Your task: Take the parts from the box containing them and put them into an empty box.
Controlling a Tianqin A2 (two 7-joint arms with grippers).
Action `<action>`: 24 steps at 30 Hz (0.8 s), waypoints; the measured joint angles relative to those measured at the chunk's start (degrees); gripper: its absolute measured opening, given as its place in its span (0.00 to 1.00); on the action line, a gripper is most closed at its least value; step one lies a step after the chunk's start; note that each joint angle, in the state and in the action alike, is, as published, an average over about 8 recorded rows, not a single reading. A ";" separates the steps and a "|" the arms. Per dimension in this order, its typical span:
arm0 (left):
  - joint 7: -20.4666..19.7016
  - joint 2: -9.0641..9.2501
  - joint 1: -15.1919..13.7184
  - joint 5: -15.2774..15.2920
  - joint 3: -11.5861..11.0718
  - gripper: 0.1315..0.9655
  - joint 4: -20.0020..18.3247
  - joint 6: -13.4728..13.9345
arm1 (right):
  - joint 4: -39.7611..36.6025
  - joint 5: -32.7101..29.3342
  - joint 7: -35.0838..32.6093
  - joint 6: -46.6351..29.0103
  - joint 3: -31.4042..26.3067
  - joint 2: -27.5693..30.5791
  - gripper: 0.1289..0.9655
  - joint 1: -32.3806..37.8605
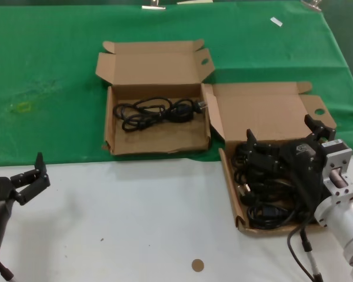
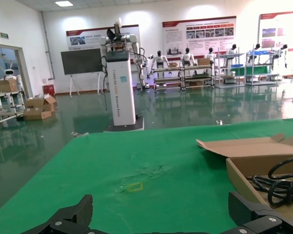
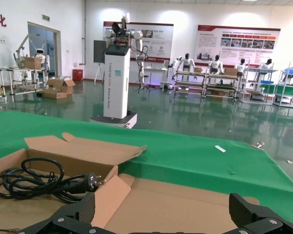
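The box containing them (image 1: 229,183) lies at the right, its lid (image 1: 265,111) folded back, and holds a heap of coiled black power cords, the parts (image 1: 265,197). My right gripper (image 1: 282,136) hovers open just above that heap with nothing between its fingers. In the right wrist view, the right gripper (image 3: 161,219) shows only the bare lid (image 3: 185,204) between its fingers. The other box (image 1: 159,141), left of the full one, holds a single coiled cord (image 1: 156,111), also visible as the cord (image 3: 34,183) in the right wrist view. My left gripper (image 1: 32,176) waits open at the near left.
Both boxes rest where the green cloth (image 1: 47,70) meets the white table (image 1: 135,217). A small brown disc (image 1: 197,265) lies on the table near the front. A yellow mark (image 1: 20,107) sits on the cloth at the left. A white tag (image 1: 276,22) lies far back.
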 joint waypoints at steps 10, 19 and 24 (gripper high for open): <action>0.00 0.00 0.00 0.00 0.00 1.00 0.00 0.00 | 0.00 0.00 0.00 0.00 0.00 0.00 1.00 0.00; 0.00 0.00 0.00 0.00 0.00 1.00 0.00 0.00 | 0.00 0.00 0.00 0.00 0.00 0.00 1.00 0.00; 0.00 0.00 0.00 0.00 0.00 1.00 0.00 0.00 | 0.00 0.00 0.00 0.00 0.00 0.00 1.00 0.00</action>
